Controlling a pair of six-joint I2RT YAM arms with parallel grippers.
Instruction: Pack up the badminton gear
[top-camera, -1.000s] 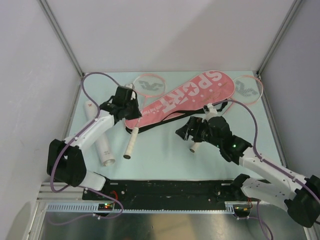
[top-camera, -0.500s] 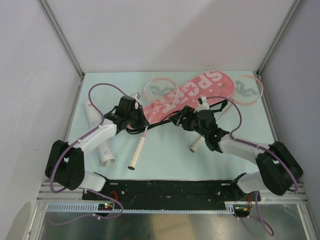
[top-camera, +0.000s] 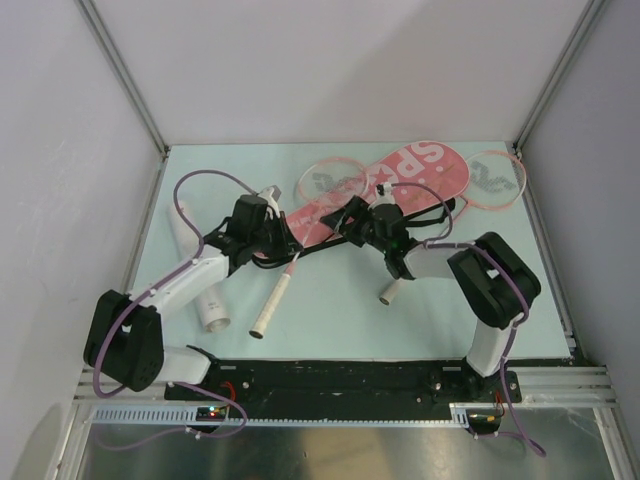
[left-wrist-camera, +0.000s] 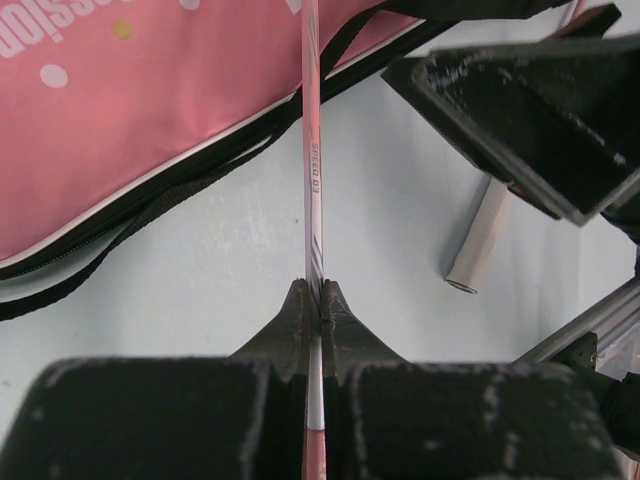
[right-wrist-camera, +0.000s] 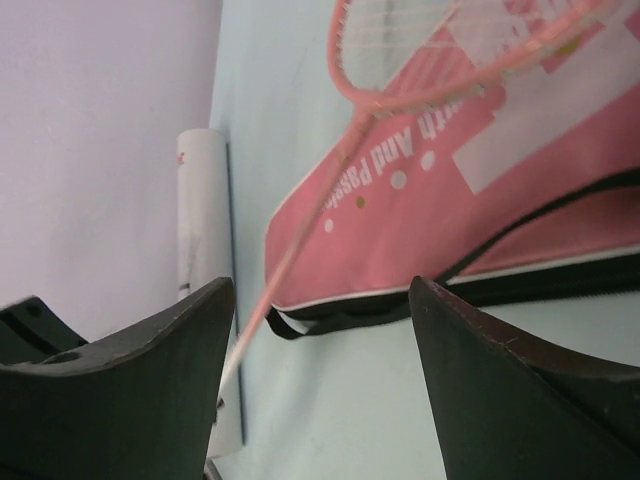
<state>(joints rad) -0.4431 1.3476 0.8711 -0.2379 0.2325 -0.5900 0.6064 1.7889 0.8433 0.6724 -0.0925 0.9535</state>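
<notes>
Pale blue tabletop (top-camera: 330, 310) carries a pink, white-lettered, black-strapped bag (top-camera: 425, 172).

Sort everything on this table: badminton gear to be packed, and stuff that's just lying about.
To pack:
- pink SPORT bag
- pink racket, gripped at the shaft by the left end effector
- second pink racket
- white tube

Just lying about:
- no stray item visible
</notes>
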